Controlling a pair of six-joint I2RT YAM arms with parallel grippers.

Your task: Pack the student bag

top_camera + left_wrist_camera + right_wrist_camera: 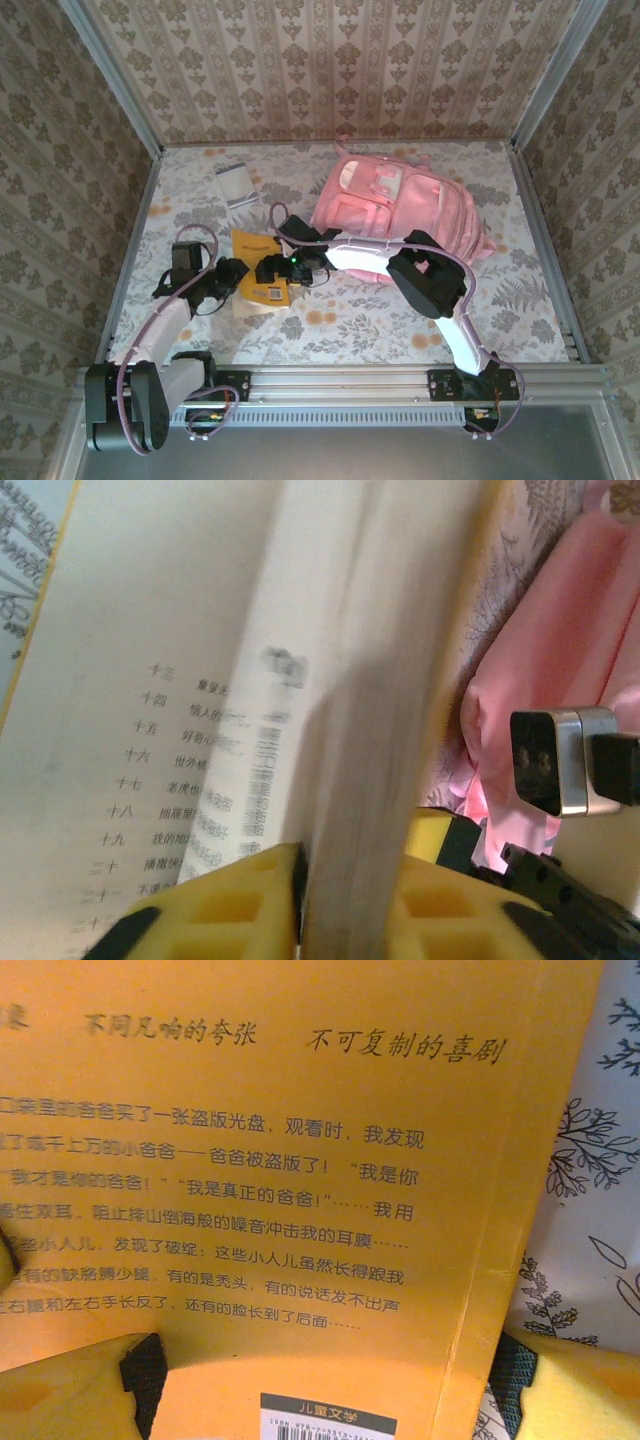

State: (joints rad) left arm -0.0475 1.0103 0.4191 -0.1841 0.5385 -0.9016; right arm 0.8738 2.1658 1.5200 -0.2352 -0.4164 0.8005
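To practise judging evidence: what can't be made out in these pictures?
Top view: small book, cover print too small.
Left wrist view: yellow book, page print blurred near the fold.
Right wrist view: barcode cut off by bottom edge.
Top view: student bag partly behind right arm.

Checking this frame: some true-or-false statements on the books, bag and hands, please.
1. The left hand pinches pages of the yellow book. True.
2. The student bag lies at the near edge. False: it lies toward the far right.
3. The right hand is shut on a bag strap. False: its fingers stand wide, straddling the yellow book.
4. A small pale booklet lies left of the bag. True.
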